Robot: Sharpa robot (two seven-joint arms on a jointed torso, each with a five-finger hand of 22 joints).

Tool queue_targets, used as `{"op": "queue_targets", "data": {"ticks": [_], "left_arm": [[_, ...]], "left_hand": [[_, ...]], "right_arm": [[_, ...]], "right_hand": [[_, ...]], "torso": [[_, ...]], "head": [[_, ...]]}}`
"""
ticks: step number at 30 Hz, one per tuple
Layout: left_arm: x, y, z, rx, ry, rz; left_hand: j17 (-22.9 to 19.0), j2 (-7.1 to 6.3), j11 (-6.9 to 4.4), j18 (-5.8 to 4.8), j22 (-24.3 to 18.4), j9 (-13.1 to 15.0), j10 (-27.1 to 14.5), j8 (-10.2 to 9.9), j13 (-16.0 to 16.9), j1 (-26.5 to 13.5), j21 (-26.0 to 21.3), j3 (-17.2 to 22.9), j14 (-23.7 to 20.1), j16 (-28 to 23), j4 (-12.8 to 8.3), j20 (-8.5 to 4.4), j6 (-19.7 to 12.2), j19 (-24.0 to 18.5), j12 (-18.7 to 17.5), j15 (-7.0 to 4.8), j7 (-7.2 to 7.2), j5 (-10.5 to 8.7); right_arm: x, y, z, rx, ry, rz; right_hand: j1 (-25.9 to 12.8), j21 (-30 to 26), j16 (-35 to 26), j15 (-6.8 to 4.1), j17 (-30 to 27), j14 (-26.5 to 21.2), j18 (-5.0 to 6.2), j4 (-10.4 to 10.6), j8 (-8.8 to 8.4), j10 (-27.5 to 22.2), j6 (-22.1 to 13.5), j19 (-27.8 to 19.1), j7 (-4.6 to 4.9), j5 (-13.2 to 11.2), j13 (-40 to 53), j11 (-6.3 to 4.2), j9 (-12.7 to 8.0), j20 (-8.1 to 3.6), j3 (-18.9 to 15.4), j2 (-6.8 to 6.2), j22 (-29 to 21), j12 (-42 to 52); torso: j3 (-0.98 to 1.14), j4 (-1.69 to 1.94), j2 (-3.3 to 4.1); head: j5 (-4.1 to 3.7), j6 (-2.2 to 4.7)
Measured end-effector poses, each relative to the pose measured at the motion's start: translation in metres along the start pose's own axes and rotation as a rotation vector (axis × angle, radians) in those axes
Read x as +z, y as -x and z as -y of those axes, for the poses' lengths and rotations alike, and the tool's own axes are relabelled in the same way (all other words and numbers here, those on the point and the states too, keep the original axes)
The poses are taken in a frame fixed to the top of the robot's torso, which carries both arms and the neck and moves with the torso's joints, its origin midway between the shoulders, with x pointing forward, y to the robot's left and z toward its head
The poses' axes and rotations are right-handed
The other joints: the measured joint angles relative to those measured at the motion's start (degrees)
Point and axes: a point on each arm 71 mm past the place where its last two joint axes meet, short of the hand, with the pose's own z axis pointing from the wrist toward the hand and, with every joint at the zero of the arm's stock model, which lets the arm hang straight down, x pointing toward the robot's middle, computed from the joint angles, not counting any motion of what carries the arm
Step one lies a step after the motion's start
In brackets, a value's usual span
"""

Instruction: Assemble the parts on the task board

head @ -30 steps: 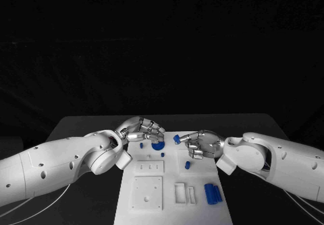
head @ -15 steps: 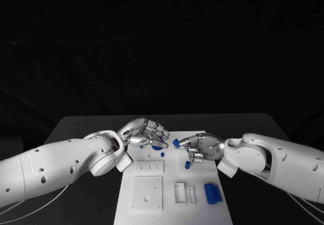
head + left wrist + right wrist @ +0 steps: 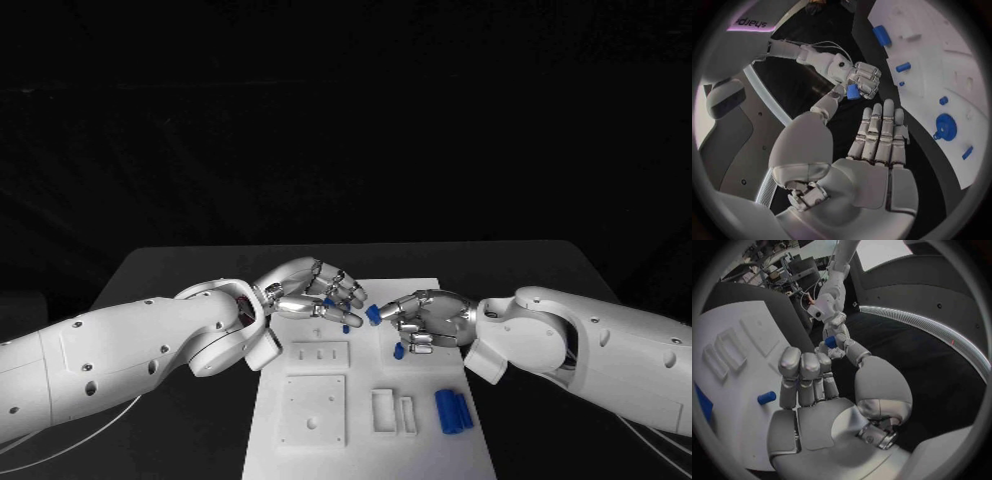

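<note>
A: Status of the right hand (image 3: 426,320)?

B: It pinches a small blue part (image 3: 374,315) at its fingertips, held above the task board (image 3: 325,440) near the board's far end. Over the last second it has travelled mostly toward the board's near end.

A: And the left hand (image 3: 310,290)?

B: Fingers apart, nothing in them. It has lifted and opened; its fingertips now hang just beside the carried part. The left wrist view shows the palm flat and the fingers extended, with the right hand and its part beyond them.

A: Consequence for the task?

B: The two hands are converging, which suggests a hand-over or a two-handed seating of the part. That is a judgement, not an observation.

A: Remaining parts?

B: A blue round flanged piece (image 3: 944,126) lies on the board under the left hand. A short blue peg (image 3: 400,351) lies below the right hand. Two blue cylinders (image 3: 453,411) lie side by side at the board's right edge. The tabletop (image 3: 173,270) carries the board.
</note>
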Motion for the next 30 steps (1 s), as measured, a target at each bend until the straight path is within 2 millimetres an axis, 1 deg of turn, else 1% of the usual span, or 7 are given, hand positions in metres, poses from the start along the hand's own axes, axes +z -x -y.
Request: {"op": "queue_targets", "data": {"ticks": [3,5,9,13,16,18,30], "left_arm": [[0.000,-0.002,0.000,0.010,0.000,-0.017],[0.001,-0.004,0.001,0.015,0.000,-0.030],[0.001,-0.006,0.002,0.021,0.000,-0.051],[0.001,-0.009,0.003,0.030,0.000,-0.074],[0.002,-0.011,0.004,0.039,-0.002,-0.092],[0.002,-0.012,0.004,0.042,-0.003,-0.099],[0.002,-0.015,0.004,0.054,0.000,-0.133]], "left_hand": [[0.5,1.28,-0.20,0.00,0.0,0.1,0.6,0.0,0.3,-0.2,0.0,-0.9,0.4,1.2,-0.4,-0.19,-0.2,-0.2,0.9,-0.43,-0.19,0.00],[0.9,2.19,-0.54,-0.87,0.0,0.2,1.4,0.0,0.7,-0.2,0.0,-1.3,0.5,2.0,-0.9,-0.31,-0.4,-0.3,1.9,-0.54,-0.37,0.00],[1.5,3.26,-0.83,-0.88,0.0,0.3,2.9,0.0,1.5,0.0,0.0,-1.8,0.8,3.5,-1.4,-0.40,-0.4,-0.4,3.8,-0.83,-0.40,0.00],[2.2,5.22,-1.31,-0.88,0.0,0.5,3.8,0.3,2.4,0.3,0.0,-2.1,1.0,5.3,-1.6,-0.54,-0.3,-0.3,6.0,-1.46,-0.52,0.00],[2.5,7.86,-1.56,-0.87,0.0,0.6,4.2,0.7,3.0,1.2,0.0,-1.4,1.2,6.4,-1.3,-0.72,0.3,-0.1,7.3,-1.67,-1.09,0.00],[2.7,8.48,-1.75,-0.87,0.0,0.6,4.6,0.7,3.4,1.8,0.0,-0.7,1.2,6.8,-1.1,-0.72,0.3,-0.1,8.0,-1.67,-1.13,0.00],[2.8,8.95,-2.03,-0.87,0.0,0.6,3.6,0.7,5.4,1.8,0.2,0.3,0.7,9.3,-0.5,-0.72,0.3,-0.1,12.3,-2.17,-1.13,0.00]], "right_arm": [[0.000,-0.001,0.001,-0.003,-0.006,-0.004],[0.000,-0.002,0.002,-0.005,-0.010,-0.009],[0.001,-0.004,0.003,-0.009,-0.017,-0.016],[0.001,-0.005,0.004,-0.013,-0.022,-0.022],[0.001,-0.005,0.005,-0.017,-0.026,-0.024],[0.001,-0.005,0.005,-0.018,-0.027,-0.025],[0.002,-0.006,0.007,-0.028,-0.039,-0.032]], "right_hand": [[0.0,0.0,0.0,0.00,0.0,0.0,0.00,0.0,0.00,0.0,0.0,0.0,0.00,0.0,0.0,0.00,0.0,0.00,0.0,0.00,0.0,0.0],[0.0,0.0,0.0,0.00,0.0,0.0,0.00,0.0,0.00,0.0,0.0,0.0,-0.01,0.2,0.0,0.00,0.0,0.00,0.0,0.00,0.0,0.0],[0.0,0.0,0.0,0.01,0.0,0.0,0.00,0.0,-0.05,0.0,0.0,0.0,-0.01,0.2,0.0,0.00,0.1,0.01,0.0,0.00,0.0,0.0],[0.0,0.0,0.0,0.01,0.0,0.0,0.00,0.0,-0.05,0.0,0.0,0.0,-0.01,0.2,0.0,0.00,0.1,0.01,0.0,0.00,0.0,0.0],[0.0,0.0,0.0,0.01,0.0,0.0,0.00,0.0,-0.05,0.0,0.0,0.0,-0.01,0.2,0.0,0.00,0.1,0.01,0.0,0.00,0.0,0.0],[0.0,0.0,0.0,0.01,0.0,0.0,0.00,0.0,-0.05,0.0,0.0,0.0,-0.01,0.2,0.0,0.00,0.1,0.01,0.0,0.00,0.0,0.0],[0.0,0.0,0.0,0.08,0.0,-0.1,0.00,0.0,-0.06,0.0,0.1,0.0,-0.06,0.2,0.0,0.00,0.0,0.02,0.0,0.00,0.0,0.0]], "torso": [[0.00,0.02,0.00],[0.00,0.02,0.00],[0.01,0.06,0.00],[0.01,0.08,0.00],[0.02,0.08,0.01],[0.03,0.08,0.02],[0.03,0.07,0.02]], "head": [[0.13,-0.03],[0.16,-0.20],[0.20,-0.48],[0.24,-0.68],[0.25,-0.70],[0.26,-0.71],[0.26,-0.61]]}}
